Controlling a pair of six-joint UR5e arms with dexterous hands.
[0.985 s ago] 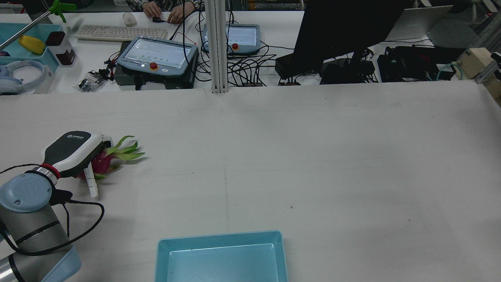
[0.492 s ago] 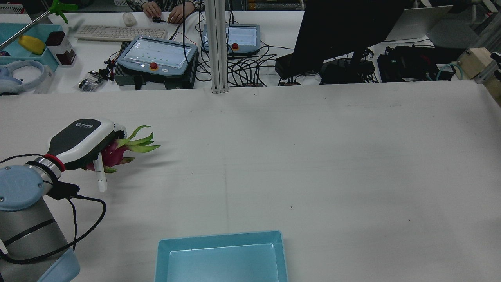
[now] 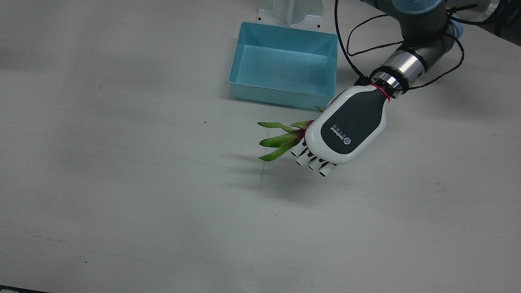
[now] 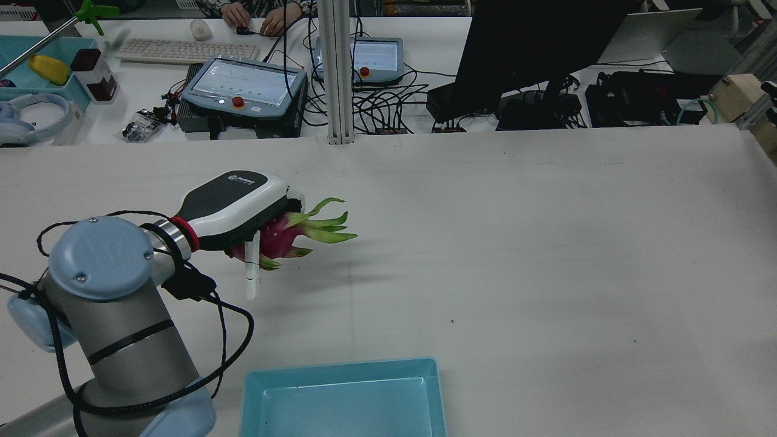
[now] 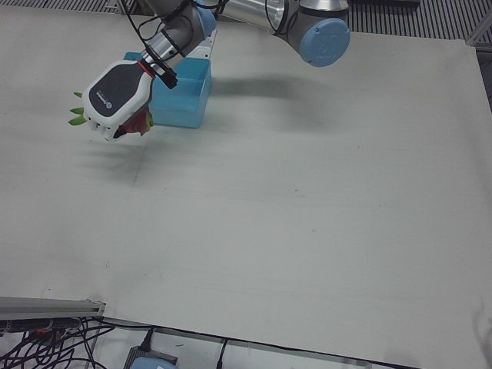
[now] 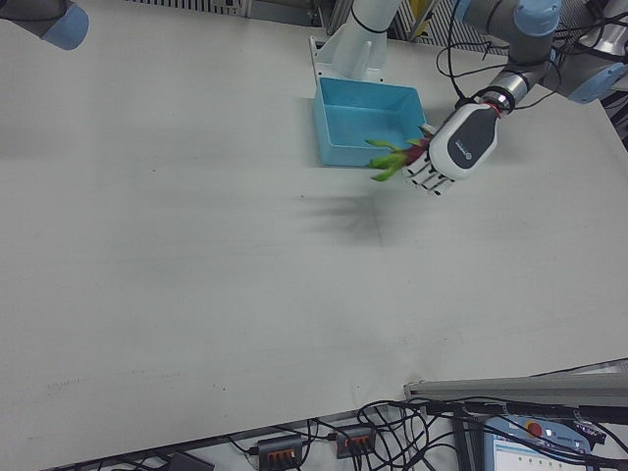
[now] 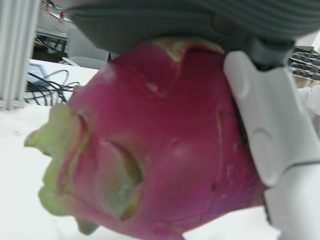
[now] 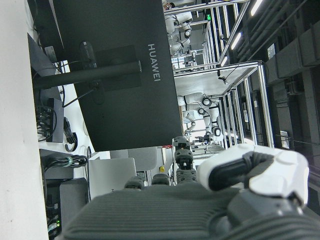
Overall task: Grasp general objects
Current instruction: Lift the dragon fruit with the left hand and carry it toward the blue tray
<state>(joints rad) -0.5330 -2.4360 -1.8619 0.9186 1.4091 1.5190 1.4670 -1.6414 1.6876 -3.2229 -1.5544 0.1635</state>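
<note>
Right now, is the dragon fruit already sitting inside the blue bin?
No. The dragon fruit is held by the left robot hand above the table, and the blue bin holds nothing.

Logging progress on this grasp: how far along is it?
Done: the left robot hand is closed on the dragon fruit, which is lifted, its shadow on the table. In hand: carrying it. Left: setting it down, perhaps in the blue bin.

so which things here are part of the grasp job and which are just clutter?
In the job:
- dragon fruit, held off the table
- left hand, fingers closed round it
- blue bin, empty, probably the drop spot

Just lying about:
- teach pendants
- keyboard
- headphones
- monitor
</note>
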